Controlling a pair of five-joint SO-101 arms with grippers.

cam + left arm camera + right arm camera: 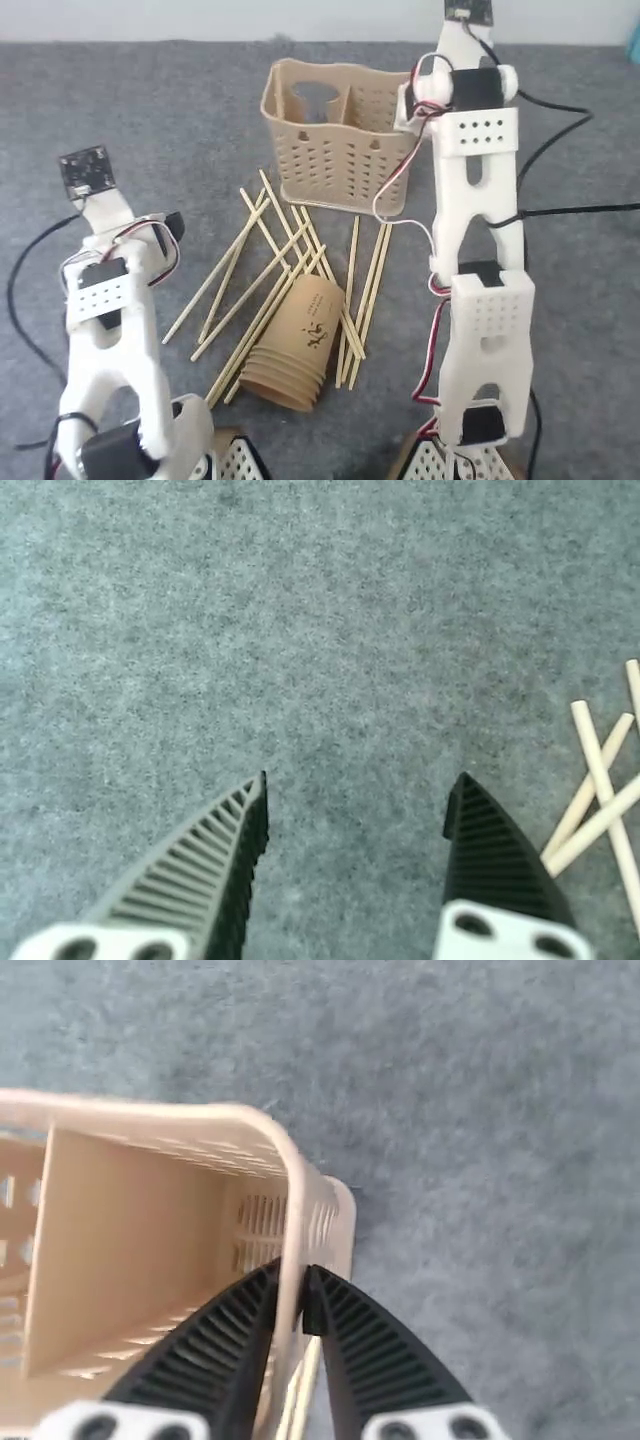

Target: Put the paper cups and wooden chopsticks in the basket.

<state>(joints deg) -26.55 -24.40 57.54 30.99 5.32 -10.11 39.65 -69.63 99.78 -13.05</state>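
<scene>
My right hand point(293, 1278) is at the right end of the basket point(340, 150), with its fingers narrow and closed on the end wall: one finger is inside the basket and the other outside. The basket stands upright at the far side of the table point(150, 130). My left hand point(362, 780) is wide open and holds nothing; it hangs over bare grey table, to the left of the chopsticks point(290, 270), and a few of their ends lie just beside one finger. The chopsticks are scattered flat on the table in front of the basket, crossing each other, and the farthest ends come close to the basket's front wall. The cups point(295, 350) are a nested stack lying on its side, nearer to me than the basket, and it rests partly on some chopsticks.
</scene>
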